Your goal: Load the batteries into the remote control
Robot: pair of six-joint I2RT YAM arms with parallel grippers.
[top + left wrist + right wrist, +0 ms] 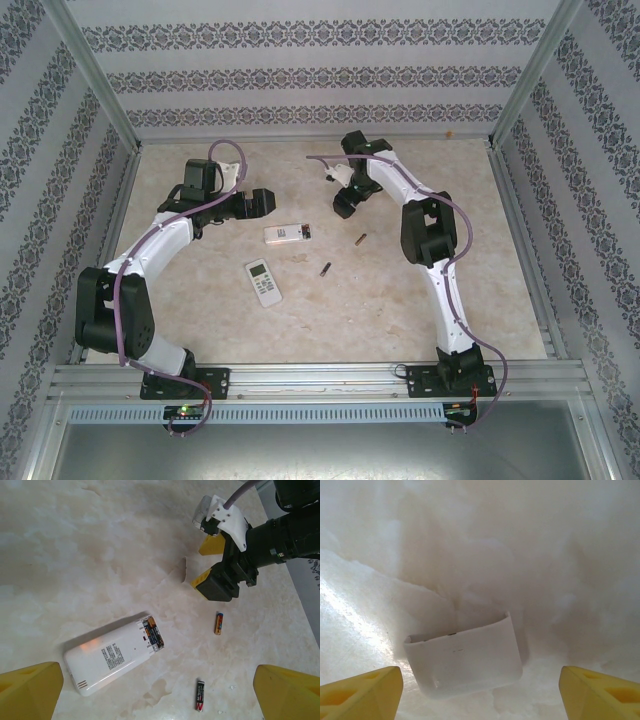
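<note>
A white remote point(112, 655) lies back up, and its open compartment holds two batteries point(153, 632). It also lies mid-table in the top view as the remote point(288, 234). Two loose batteries rest on the table: one point(219, 623) point(361, 240) further right, the other point(200, 695) point(325, 269) nearer. My left gripper point(160, 702) point(262, 201) hovers open just left of the remote, holding nothing. My right gripper point(480, 700) point(345, 207) is open over the white battery cover point(465, 660), which lies flat on the table between its fingers.
A second white remote point(263, 281) lies face up, closer to the arm bases. The beige marble tabletop point(420, 310) is bounded by metal rails and patterned walls. In the left wrist view, the right arm's yellow fingertips point(212, 544) hang above the table beyond the batteries.
</note>
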